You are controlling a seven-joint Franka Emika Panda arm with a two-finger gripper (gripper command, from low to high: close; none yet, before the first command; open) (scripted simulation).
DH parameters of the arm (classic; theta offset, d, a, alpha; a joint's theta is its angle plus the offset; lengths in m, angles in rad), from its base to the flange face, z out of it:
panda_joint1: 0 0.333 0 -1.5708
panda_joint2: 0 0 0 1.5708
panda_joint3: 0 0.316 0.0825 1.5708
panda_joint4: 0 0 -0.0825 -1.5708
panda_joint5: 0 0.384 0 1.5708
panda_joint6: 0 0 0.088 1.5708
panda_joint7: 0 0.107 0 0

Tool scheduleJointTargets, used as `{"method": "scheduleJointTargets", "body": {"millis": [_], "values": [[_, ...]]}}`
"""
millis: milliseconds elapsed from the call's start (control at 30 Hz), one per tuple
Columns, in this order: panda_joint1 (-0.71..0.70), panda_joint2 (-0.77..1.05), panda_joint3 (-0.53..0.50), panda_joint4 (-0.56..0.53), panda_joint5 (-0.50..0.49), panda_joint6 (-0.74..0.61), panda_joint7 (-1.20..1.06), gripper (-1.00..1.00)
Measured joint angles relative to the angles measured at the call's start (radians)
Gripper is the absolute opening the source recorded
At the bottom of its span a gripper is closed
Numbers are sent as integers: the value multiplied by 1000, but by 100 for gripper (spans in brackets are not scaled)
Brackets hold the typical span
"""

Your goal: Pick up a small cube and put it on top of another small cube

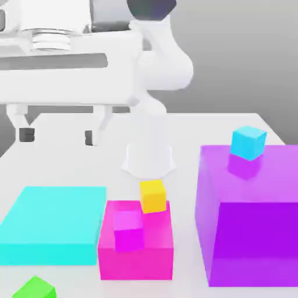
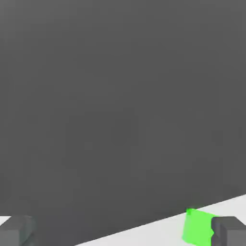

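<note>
The small bright green cube (image 1: 35, 288) lies on the white table at the front edge, on the exterior view's left. My gripper (image 1: 58, 135) hangs high above the table, well behind the green cube, open with nothing between its dark fingertips (image 1: 25, 134). In the hand view the green cube (image 2: 196, 227) shows close to one fingertip (image 2: 230, 230) of the open gripper (image 2: 124, 231). A small yellow cube (image 1: 153, 196) rests at the back of a magenta block (image 1: 145, 256). A small cyan cube (image 1: 248, 142) sits on a small purple cube (image 1: 244, 166).
A flat cyan slab (image 1: 52, 224) lies between the gripper and the green cube. A small magenta cube (image 1: 128, 230) sits on the magenta block. A tall purple block (image 1: 250, 233) stands on the exterior view's right. The arm's white base (image 1: 149, 154) rises behind the blocks.
</note>
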Motion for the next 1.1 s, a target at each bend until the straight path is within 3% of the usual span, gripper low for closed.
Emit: {"method": "scheduleJointTargets", "body": {"millis": [400,533,567,800,1100], "values": [[-95,437,-35,43,66,105,1,0],[-127,582,-5,70,98,202,-18,0],[-132,606,1,75,104,221,-23,-100],[-132,606,1,75,105,220,-23,-100],[-61,304,-6,-45,55,41,58,-100]]}}
